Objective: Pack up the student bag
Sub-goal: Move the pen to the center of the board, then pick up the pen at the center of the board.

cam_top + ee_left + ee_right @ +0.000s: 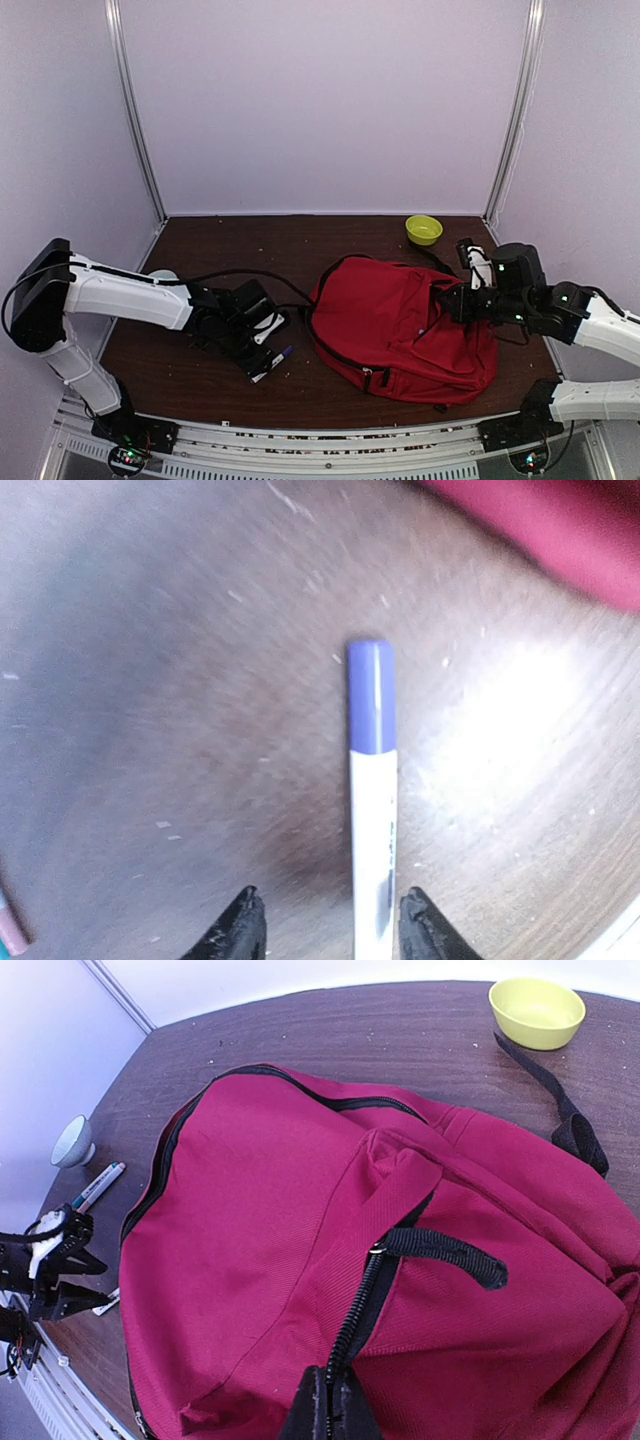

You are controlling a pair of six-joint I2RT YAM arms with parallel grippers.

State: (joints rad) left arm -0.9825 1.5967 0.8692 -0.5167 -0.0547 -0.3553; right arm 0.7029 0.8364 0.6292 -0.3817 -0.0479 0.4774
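Observation:
The student bag [400,325], a large red backpack with black zippers, lies flat on the right half of the dark table, and it fills the right wrist view [280,1220]. My right gripper [332,1400] is shut on the bag's black zipper edge, just below a black pull tab [450,1252]; from above the gripper [450,300] sits over the bag's right side. My left gripper [330,925] is open low over the table, left of the bag. A white marker with a blue cap [372,780] lies between its fingers, touching neither. A corner of the bag [560,530] shows beyond the marker.
A yellow bowl [423,229] stands at the back right, with a black bag strap [560,1100] trailing toward it. A small white bowl [73,1140] and a second pen [98,1186] lie at the far left. Another pen tip [8,925] shows by the left gripper.

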